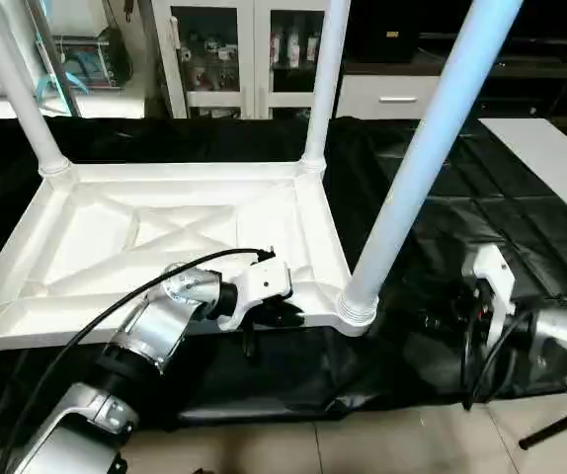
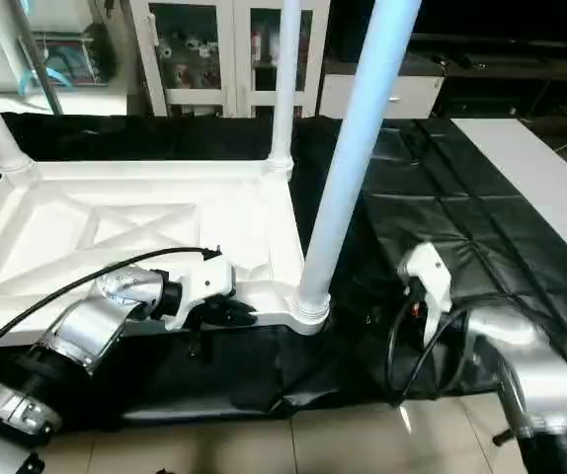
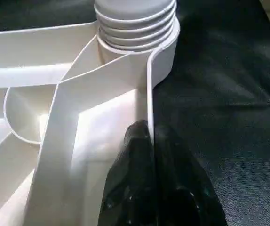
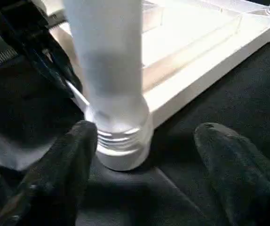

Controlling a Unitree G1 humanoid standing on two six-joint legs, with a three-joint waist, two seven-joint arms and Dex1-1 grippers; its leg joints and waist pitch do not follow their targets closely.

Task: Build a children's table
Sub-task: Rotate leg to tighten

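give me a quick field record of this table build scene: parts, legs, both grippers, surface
tabletop: white, lying upside down, X-ribbed underside facing up
legs standing in sockets: near right leg, far right leg, far left leg
near left corner: no leg visible in it
left gripper: shut on the tabletop's near rim, one finger on each side of the rim wall, beside the near right socket
right gripper: open, fingers short of and to the right of the near right leg's threaded base, not clamping it
surface: black-draped work table
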